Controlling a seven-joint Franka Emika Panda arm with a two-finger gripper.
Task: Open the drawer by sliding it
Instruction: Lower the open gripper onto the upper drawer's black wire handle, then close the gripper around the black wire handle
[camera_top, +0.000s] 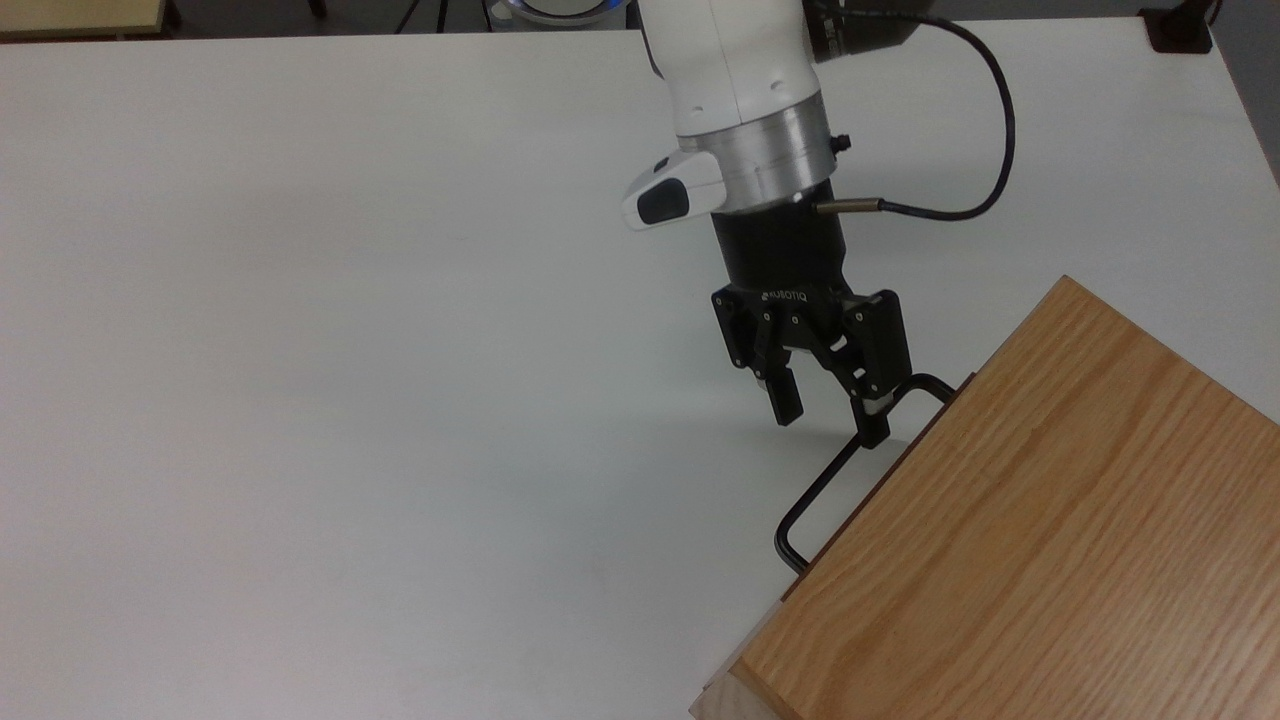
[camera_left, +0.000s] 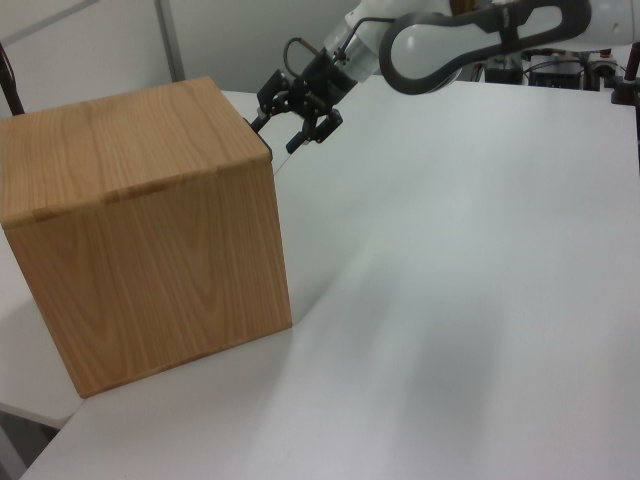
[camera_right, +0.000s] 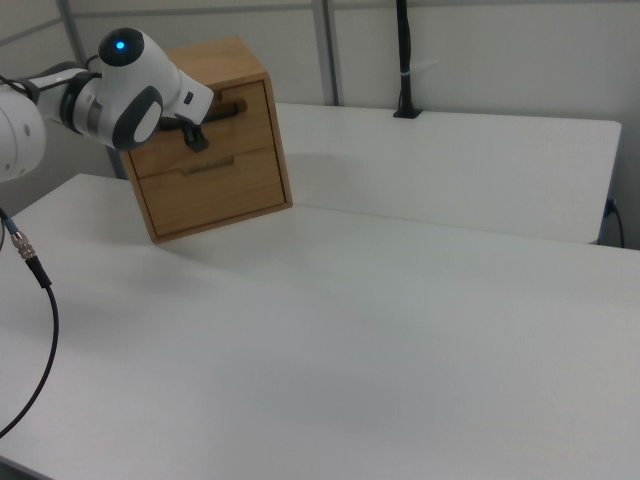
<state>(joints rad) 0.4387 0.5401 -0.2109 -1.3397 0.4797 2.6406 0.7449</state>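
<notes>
Gripper at the drawer handle
Gripper (camera_top: 830, 420) fingers apart, straddling the handle (camera_top: 838, 470) of the shut drawer (camera_right: 215, 118), placed to clamp it.

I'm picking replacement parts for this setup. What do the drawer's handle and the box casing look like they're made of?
The handle looks like thin metal rod with a black finish, probably painted or coated: it is slender, evenly dark and bent in smooth corners. The box casing looks like light oak-toned wood with a matte finish, its grain lines running along the top; solid wood or veneer, I cannot tell.
</notes>
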